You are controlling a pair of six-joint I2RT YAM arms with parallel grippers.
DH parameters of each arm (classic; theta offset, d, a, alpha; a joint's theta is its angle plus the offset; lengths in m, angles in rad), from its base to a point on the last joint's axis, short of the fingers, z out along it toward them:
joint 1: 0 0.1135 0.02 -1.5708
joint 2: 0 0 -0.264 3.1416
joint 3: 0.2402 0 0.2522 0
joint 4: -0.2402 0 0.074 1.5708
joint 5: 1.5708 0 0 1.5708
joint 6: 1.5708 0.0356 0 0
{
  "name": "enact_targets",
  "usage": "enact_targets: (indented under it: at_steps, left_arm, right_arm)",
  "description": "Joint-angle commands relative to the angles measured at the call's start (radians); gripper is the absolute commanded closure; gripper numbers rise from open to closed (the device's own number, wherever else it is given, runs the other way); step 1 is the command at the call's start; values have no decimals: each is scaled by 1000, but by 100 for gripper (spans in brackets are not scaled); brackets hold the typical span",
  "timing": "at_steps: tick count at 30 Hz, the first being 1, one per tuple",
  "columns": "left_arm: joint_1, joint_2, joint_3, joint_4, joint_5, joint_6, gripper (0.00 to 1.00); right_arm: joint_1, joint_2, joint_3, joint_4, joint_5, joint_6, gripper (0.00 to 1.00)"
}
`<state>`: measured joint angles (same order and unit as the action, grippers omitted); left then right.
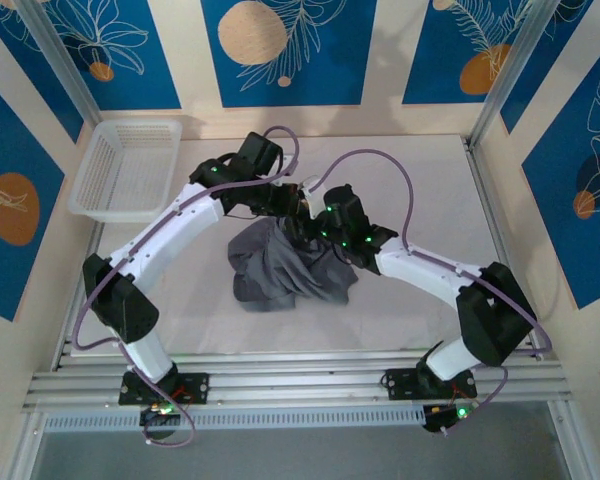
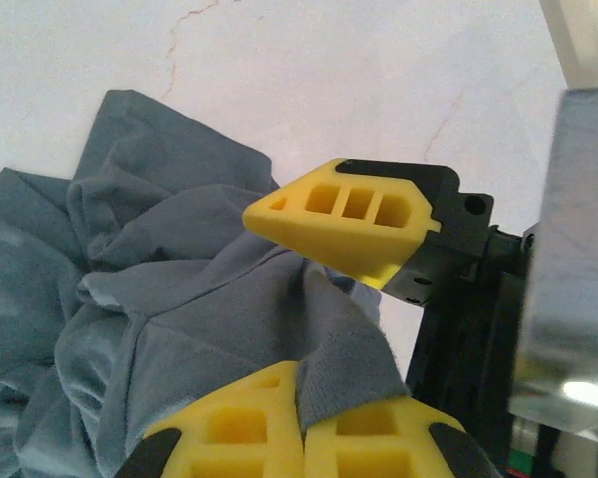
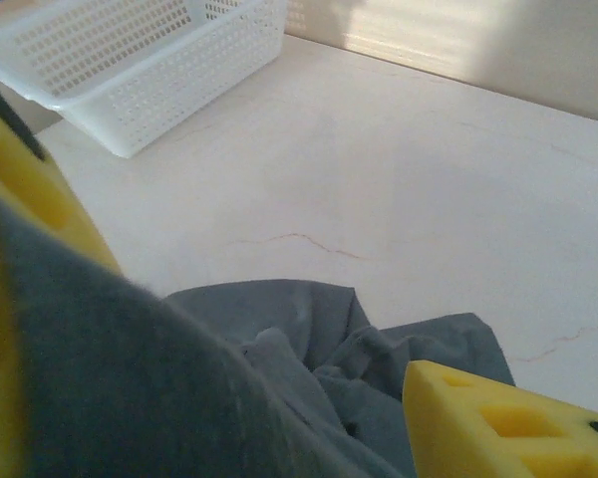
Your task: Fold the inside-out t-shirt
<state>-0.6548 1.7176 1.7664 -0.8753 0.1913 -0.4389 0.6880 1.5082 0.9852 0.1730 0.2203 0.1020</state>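
Bright, even light covers the pale marbled desk; shadows are soft and faint. In the right wrist view the slate-grey cloth t-shirt nearest the lens is out of focus.

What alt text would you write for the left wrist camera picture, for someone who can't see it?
The left gripper, its yellow fingers shut, pinches a fold of the crumpled grey t-shirt heaped on a pale table. Another yellow finger sits close above the fold.

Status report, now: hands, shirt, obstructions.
Left hand shut on shirt. Right hand open, cloth draped over one finger. Shirt bunched mid-table, unfolded. Basket far left, apart from shirt.
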Motion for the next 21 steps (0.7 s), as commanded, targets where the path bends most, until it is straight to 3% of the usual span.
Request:
enact_targets:
  at_steps: [1,4,6,9,11,14,18,21]
  left_arm:
    - [0,-33,7,-17,15,-1,100]
    - [23,-36,-5,-46,-25,-1,100]
    - [49,-50,-31,-39,-13,-3,100]
    - [77,-75,-59,-28,-2,2,100]
    - [88,-81,-68,-24,3,8,100]
    - [96,-80,-72,-19,13,10,100]
    - [98,-75,-87,-7,27,14,100]
    - [98,-56,-118,26,36,26,100]
  right_arm:
    - [1,27,51,35,104,-49,49]
    - [-28,2,58,-56,108,-20,67]
    - [-69,-41,44,-127,49,19,73]
    - [-178,-124,-33,-170,-153,97,77]
    - [-272,-140,-91,-184,-365,146,84]
    - [-347,-134,-131,-252,-555,163,96]
    - [-354,-216,-228,-143,-721,186,100]
    - [-352,-278,-295,74,-920,281,100]
